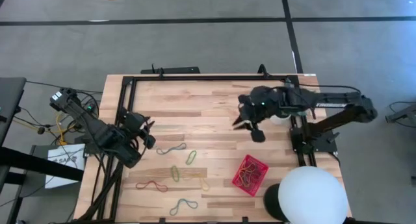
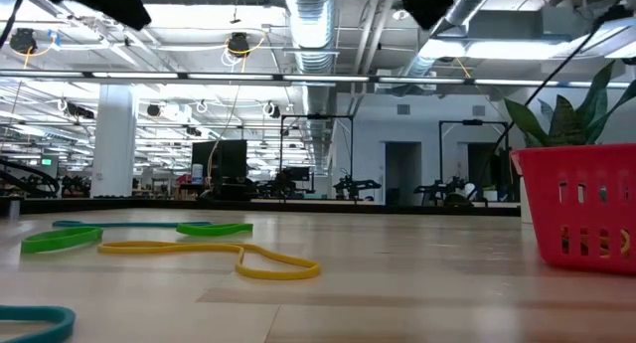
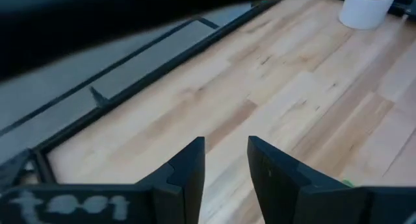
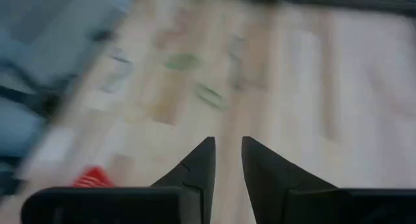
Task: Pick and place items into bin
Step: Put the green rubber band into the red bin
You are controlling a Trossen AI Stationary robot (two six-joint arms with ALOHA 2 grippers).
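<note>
1. Nearest the low camera lies a teal band [image 2: 35, 323] at the counter's front edge, with a yellow band [image 2: 214, 258] and a green band [image 2: 60, 240] farther back on the wood.
2. From above, the wooden counter [image 1: 208, 97] has a black frame along its far and left edges; its far half is bare wood with open room between the two arms.
3. Loose bands are scattered over the near left-centre part: a blue-grey one [image 1: 170, 150], a green one [image 1: 191, 157], a red one [image 1: 151, 185] and a teal one [image 1: 183, 205].
4. Toward the near right sits the red bin [image 1: 250, 174], holding several bands; a big white dome [image 1: 312, 196] stands just beside it at the near right corner.
5. Right pincer [image 1: 250, 126] hangs above the counter, beyond the bin, its fingers spread and holding nothing.
6. Left pincer [image 1: 144, 134] moves above the left edge, its fingers [image 3: 188, 169] spread apart and empty, pointing across the bare wood toward a white pot [image 3: 367, 6].
</note>
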